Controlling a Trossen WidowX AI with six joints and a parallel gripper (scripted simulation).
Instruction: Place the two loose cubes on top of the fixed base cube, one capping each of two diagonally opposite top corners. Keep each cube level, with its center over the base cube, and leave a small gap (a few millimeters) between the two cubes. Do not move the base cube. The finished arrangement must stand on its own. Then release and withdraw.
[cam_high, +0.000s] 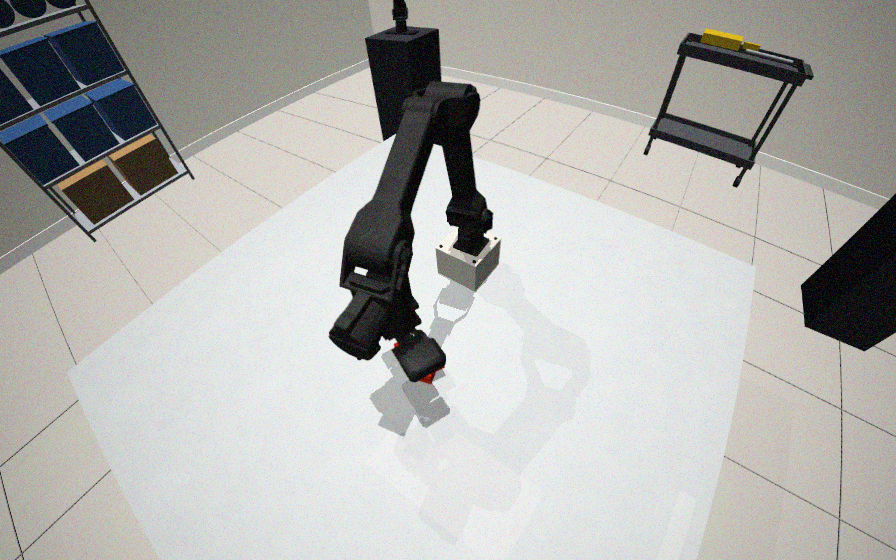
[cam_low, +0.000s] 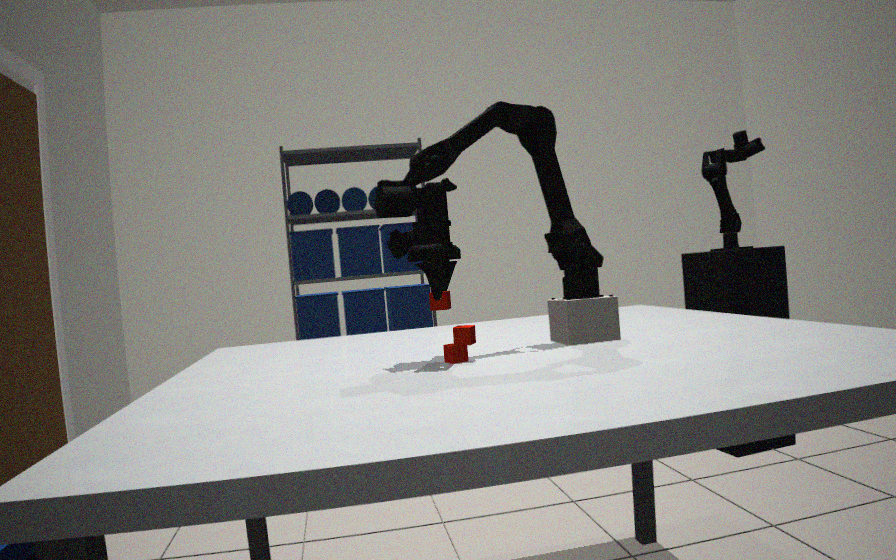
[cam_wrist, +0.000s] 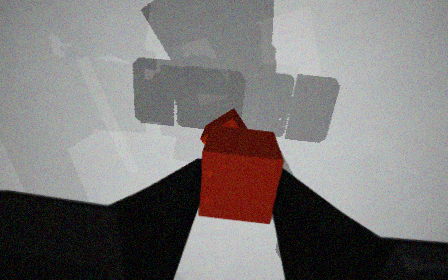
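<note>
red, plain, sharp-edged little cubes, all three of them. the held cube (cam_high: 396, 344) (cam_low: 440, 301) (cam_wrist: 240, 185) is up in the air, pinched between the fingers of the black gripper (cam_high: 399, 344) (cam_low: 440, 295) (cam_wrist: 238, 171). below, the upper cube (cam_low: 464, 334) sits off-centre on the base cube (cam_high: 426, 378) (cam_low: 455, 353), looking level. table's (cam_high: 264, 462) (cam_low: 264, 429) smooth and white with a thick grey edge, arm's dark with chunky, angular joints.
</note>
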